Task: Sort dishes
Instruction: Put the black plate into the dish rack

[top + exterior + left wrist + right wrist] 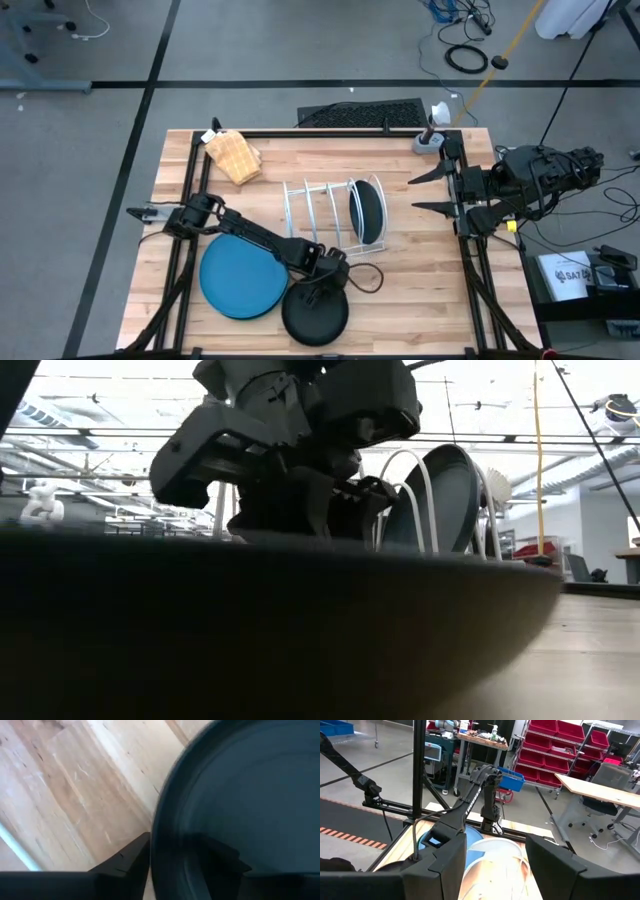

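Observation:
The black plate point(315, 315) lies flat on the table near its front edge and fills the foreground of the low view point(250, 630). My left gripper point(326, 277) is open at the plate's far rim point(156, 840). One finger point(129, 862) stands outside the rim and the other point(220, 860) over the plate's inside. The bright blue plate point(240, 277) lies flat to the black plate's left. The dark teal plate point(368, 212) stands on edge in the white wire rack point(320, 212). My right gripper point(432, 194) is open and empty at the table's right side. The green plate is out of view.
A tan folded cloth point(236, 156) lies at the far left of the table. The rack's left slots point(305, 215) hold nothing. A grey fitting point(430, 140) sits at the far right corner. Bare wood point(410, 290) shows to the right of the black plate.

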Available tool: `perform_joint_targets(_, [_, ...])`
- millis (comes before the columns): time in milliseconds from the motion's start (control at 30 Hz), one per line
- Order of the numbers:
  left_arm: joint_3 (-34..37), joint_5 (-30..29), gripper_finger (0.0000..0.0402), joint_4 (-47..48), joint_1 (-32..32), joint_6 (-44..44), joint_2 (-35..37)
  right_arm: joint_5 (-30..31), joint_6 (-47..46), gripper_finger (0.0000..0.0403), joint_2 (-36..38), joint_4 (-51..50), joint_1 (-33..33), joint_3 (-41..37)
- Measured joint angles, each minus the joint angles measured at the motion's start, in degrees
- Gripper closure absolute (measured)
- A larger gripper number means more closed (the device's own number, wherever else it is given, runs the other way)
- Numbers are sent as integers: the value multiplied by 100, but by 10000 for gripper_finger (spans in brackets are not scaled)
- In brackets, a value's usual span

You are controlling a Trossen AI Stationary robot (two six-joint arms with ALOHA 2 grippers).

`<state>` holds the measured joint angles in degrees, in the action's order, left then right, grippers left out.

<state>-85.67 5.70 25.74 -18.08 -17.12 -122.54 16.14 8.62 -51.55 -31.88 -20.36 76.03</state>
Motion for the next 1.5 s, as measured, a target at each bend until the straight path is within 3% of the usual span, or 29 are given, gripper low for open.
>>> perform_joint_targets(367, [-19,-206,380,-22,-5,12,24,0,-12,204,0,43,0,-1])
perform_joint_targets(667, [7,-558,381,-365,-97,-353,250,2,-42,204,0,38,-2,0])
perform_joint_targets(967, [9,-1809,389,-1260,-86,-1216,1225,2,-39,204,0,37,0,0])
perform_joint_targets(1167, [11,-2249,389,-1902,-80,-2125,1832,2,-42,204,0,37,0,0])
perform_joint_targets(1367, [9,-2271,389,-2833,98,-3264,2301,2,-42,204,0,47,0,0])
perform_joint_targets(1500, [7,-1959,389,-2971,474,-3626,2545,2,-42,204,0,89,0,0])
